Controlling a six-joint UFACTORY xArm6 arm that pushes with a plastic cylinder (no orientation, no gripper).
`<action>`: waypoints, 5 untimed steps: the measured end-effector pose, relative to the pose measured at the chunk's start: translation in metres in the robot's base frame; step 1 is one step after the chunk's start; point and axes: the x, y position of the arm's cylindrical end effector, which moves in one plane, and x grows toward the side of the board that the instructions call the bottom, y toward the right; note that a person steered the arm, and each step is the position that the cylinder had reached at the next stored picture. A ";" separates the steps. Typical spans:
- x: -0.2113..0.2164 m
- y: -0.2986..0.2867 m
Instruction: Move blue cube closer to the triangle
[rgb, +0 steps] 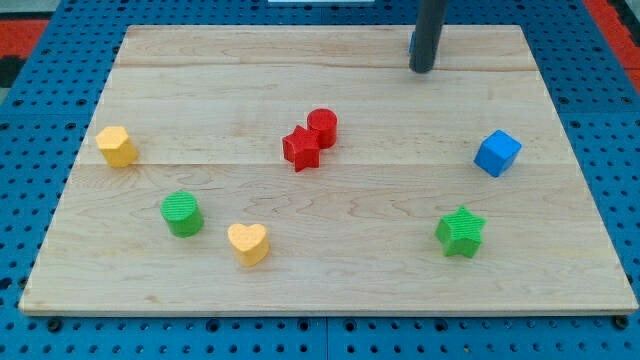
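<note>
Rod upright at the far edge of the board (150, 60), my tip (423, 70) resting well beyond the blue cube (497, 153). Rod carries no jaws; a blue piece (411, 42) sits partly hidden behind it.

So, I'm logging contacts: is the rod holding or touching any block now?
Nothing is held. My tip rests near the view's top, apart from every block; the blue cube sits untouched below-right.

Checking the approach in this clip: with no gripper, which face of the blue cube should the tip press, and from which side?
Probably its lower-right face, hit centrally, coming from the view's bottom right: the blue cube sits turned, and the blue sliver beside my tip, likely the triangle, lies up-left.
</note>
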 end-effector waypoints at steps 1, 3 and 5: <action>0.048 0.070; 0.156 0.111; 0.114 0.014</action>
